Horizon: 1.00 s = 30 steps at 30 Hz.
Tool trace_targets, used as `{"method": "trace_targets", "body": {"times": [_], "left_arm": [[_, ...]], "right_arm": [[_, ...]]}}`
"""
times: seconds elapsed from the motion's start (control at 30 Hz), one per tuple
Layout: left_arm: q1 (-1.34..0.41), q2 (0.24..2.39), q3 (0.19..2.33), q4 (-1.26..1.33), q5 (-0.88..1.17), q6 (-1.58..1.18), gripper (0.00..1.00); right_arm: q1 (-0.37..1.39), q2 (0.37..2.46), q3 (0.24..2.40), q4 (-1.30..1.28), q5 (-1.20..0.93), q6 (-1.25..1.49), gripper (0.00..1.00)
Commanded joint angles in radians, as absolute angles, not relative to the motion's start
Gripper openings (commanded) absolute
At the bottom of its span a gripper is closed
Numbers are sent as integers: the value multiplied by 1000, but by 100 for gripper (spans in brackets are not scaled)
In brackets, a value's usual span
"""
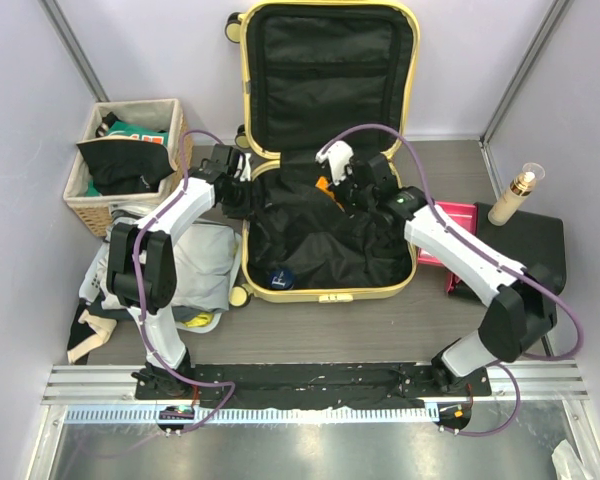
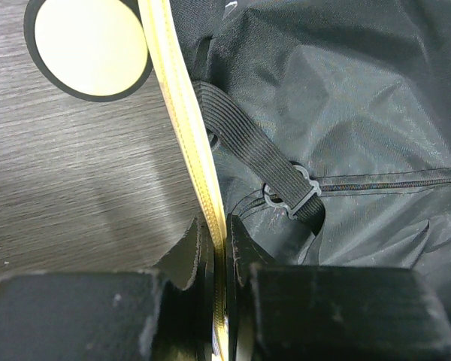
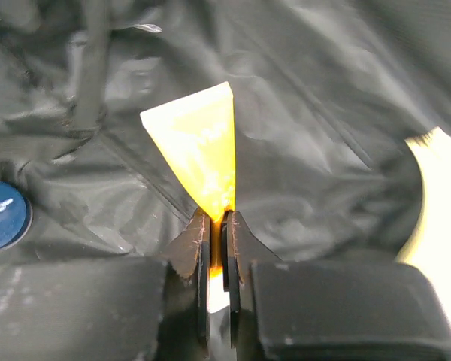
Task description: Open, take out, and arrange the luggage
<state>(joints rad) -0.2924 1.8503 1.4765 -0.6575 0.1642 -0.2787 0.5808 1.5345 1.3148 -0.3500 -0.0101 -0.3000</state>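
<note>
There are white letters on a blue round tin [image 3: 1, 214] and a small tag on the front rim of the luggage [image 1: 300, 297]. Both are too small to read.

The luggage lies open in the middle of the table [image 1: 380, 325]. Its lid stands up at 12 o'clock and its base is lined with black fabric. There is bare table along its 6 o'clock edge. A wicker basket [image 1: 120, 165] stands at 10 o'clock, grey clothes [image 1: 195, 265] lie just beside the 9 o'clock side, and a red-edged case [image 1: 450, 235] sits close at 3 o'clock.

The left pincer [image 2: 219, 241] is clamped on the yellow 9 o'clock rim, near a wheel [image 2: 86, 45]. The right pincer [image 3: 216, 222] is inside the base toward 12 o'clock and pinches a yellow-orange tube [image 3: 199, 147] by its narrower end.
</note>
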Motion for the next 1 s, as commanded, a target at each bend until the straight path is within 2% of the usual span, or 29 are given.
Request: {"method": "trace_targets", "body": {"times": [0.0,0.1,0.17,0.23,0.37,0.53,0.87,0.97], "left_arm": [[-325,1824,1543,-641,295,-224,0],[-325,1825,1545,-641,301,-227,0],[-325,1822,1545,-643,307,-227,0],[-325,1821,1543,-640,310,-229,0],[-327,1815,1543,-640,314,-230,0],[-331,1807,1543,-637,310,-230,0],[-337,1802,1543,-640,308,-229,0],[-337,1805,1543,-640,310,-229,0]], "right_arm": [[578,1456,1448,-535,341,-114,5],[572,1456,1544,-728,611,50,5],[532,1457,1578,-820,650,147,3],[488,1434,1566,-888,649,196,1],[289,1405,1488,-936,563,345,1],[272,1393,1401,-957,696,394,1],[216,1416,1304,-962,782,400,3],[203,1431,1293,-950,756,396,11]]}}
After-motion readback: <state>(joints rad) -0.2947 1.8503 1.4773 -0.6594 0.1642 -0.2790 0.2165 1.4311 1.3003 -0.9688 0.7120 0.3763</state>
